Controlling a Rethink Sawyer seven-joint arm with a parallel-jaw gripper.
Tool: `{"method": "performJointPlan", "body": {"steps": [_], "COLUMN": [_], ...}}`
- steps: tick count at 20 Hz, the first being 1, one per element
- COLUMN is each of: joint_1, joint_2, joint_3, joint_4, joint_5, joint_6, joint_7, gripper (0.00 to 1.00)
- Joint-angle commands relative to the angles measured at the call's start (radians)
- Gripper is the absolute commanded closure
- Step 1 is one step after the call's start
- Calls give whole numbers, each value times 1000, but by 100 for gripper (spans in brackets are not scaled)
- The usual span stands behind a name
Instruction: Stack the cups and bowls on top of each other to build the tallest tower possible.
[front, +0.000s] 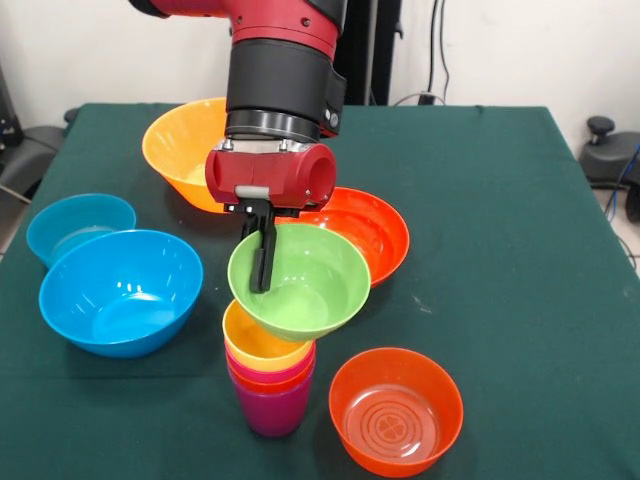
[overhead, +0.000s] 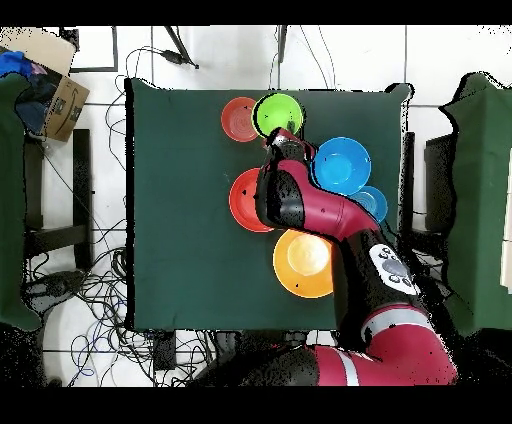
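I have the gripper (front: 263, 262) pinched on the green bowl (front: 300, 280) rim, bowl tilted; the tower (front: 270, 375) sits just below, slightly left.

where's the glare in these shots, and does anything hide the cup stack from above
Front view: bright highlights sit on the large blue bowl, the translucent orange bowl and the green bowl; the cup stack shows plainly below it. Overhead view: the green bowl covers the stack, and the arm hides part of the red-orange bowl.
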Motion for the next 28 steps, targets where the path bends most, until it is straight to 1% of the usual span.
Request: {"method": "performJointPlan", "body": {"steps": [1,10,16,28], "joint_1": [-21,-33,-59,-46], "joint_2": [-3,4,8,23], "joint_3": [58,59,76,77], "joint_4": [38,25,16,16], "joint_5": [-71,-96,-125,-116], "joint_6": [-29,-43,-44,-79], "joint_7": [148,139,134,150], "gripper": [100,100,100,100]}}
